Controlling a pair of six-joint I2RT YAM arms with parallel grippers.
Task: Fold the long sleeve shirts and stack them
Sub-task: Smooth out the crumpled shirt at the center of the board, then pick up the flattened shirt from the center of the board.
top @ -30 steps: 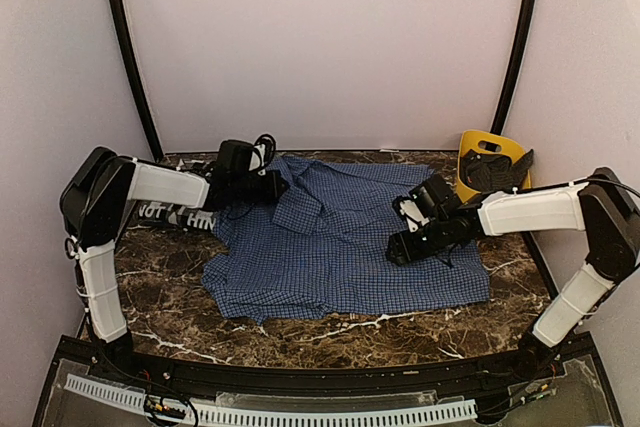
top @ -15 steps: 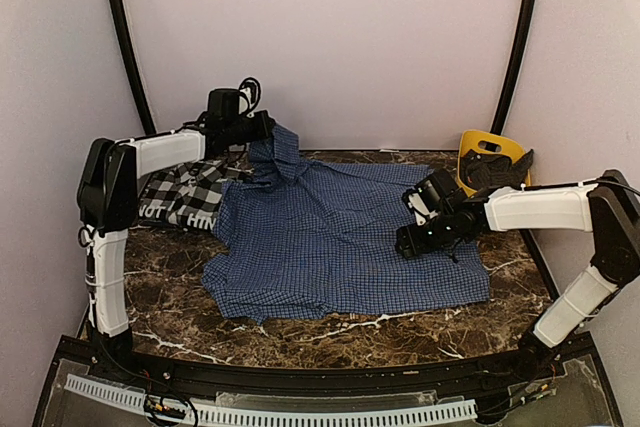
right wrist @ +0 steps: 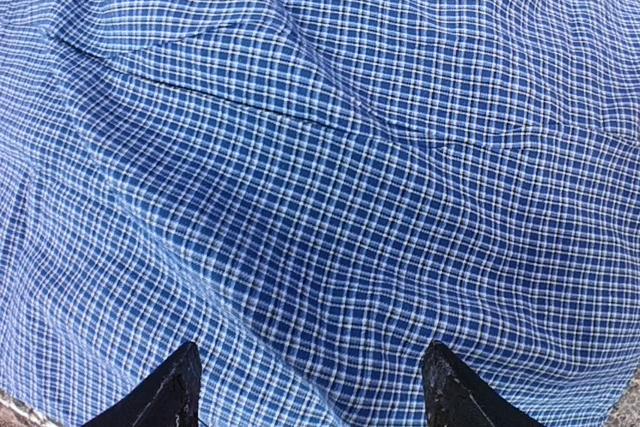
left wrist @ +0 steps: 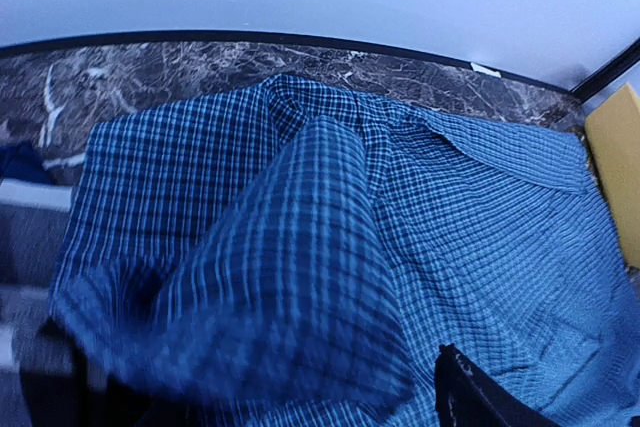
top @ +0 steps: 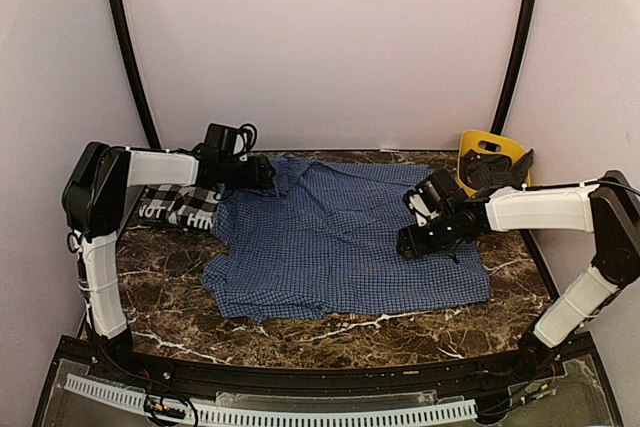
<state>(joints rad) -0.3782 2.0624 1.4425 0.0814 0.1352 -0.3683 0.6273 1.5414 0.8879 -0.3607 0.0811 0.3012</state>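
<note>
The blue checked long sleeve shirt (top: 350, 247) lies spread open over the middle of the marble table (top: 165, 297). The black-and-white plaid shirt (top: 180, 205) sits bunched at the back left, partly under the blue one's edge. My left gripper (top: 268, 175) hovers at the blue shirt's back left corner. Its jaws stand open in the left wrist view (left wrist: 250, 387), and a loose, blurred fold of blue cloth (left wrist: 290, 277) hangs between the fingers (left wrist: 480, 397). My right gripper (top: 405, 245) is open just above the shirt's right half (right wrist: 320, 197), fingertips (right wrist: 440, 367) wide apart with nothing between them.
A yellow plastic bin (top: 478, 147) with a dark item inside stands at the back right corner; its edge shows in the left wrist view (left wrist: 615, 167). Black frame posts rise at both back corners. Bare marble shows along the front and near left.
The left gripper lifted the shirt's back left corner high, then came down and opened. The cloth dropped and now lies flatter. The right arm barely moved.
</note>
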